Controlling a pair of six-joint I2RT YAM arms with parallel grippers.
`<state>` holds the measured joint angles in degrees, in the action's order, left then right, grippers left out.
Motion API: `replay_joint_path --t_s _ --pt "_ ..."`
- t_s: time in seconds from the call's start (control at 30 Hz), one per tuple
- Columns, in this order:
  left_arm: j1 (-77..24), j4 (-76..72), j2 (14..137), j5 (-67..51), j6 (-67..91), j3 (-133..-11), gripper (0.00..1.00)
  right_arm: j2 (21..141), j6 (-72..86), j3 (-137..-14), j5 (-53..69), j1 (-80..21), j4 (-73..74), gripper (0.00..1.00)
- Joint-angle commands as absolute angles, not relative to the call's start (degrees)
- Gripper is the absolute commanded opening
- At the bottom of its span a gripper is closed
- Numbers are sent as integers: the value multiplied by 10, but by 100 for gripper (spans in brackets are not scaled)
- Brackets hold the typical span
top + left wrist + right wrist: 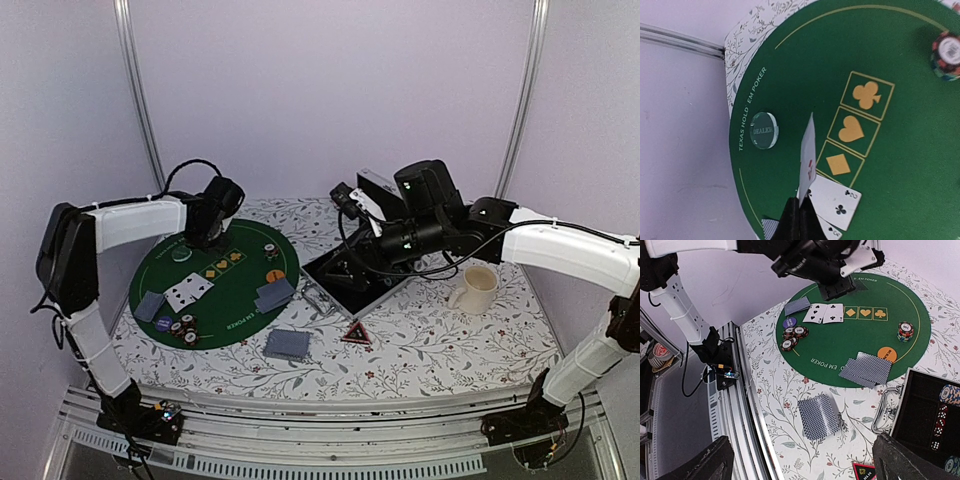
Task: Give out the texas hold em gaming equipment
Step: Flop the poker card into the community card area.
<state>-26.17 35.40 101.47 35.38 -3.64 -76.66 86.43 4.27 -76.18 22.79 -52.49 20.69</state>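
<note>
Behind, lilac walls (330,90) back a floral tablecloth (430,340) bearing a green mat (225,290); left gripper (799,212) pinches a card (807,155) edge-on above it; right gripper (805,455) hangs near the case (920,390), jaws wide.

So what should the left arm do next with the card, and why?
Probably lay the card flat on the empty diamond square and release: the left gripper pinches it above the green mat, and two face-up cards lie beside that square.

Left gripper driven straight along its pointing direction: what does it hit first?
The card pinched in the left gripper leads, so its far edge would likely touch the green mat first, between the DEALER button and the diamond box. Depth is unclear.
</note>
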Motion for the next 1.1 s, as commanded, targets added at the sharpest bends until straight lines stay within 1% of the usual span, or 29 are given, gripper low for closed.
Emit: replay_joint_path --t_s 0.0,0.2,0.4,0.8,1.07 --pt "-252 318 1084 494 -101 -796 0 839 48 -749 222 -525 196 99" --pt "-253 278 1164 523 -149 -803 0 834 49 -739 222 -525 194 99" --pt "-263 233 1169 471 -169 -765 0 835 52 -737 228 -525 189 99" --pt "-282 294 1192 390 -105 -758 0 836 54 -738 231 -526 187 99" --pt "-282 336 1215 384 -73 -758 0 834 52 -738 231 -525 187 99"
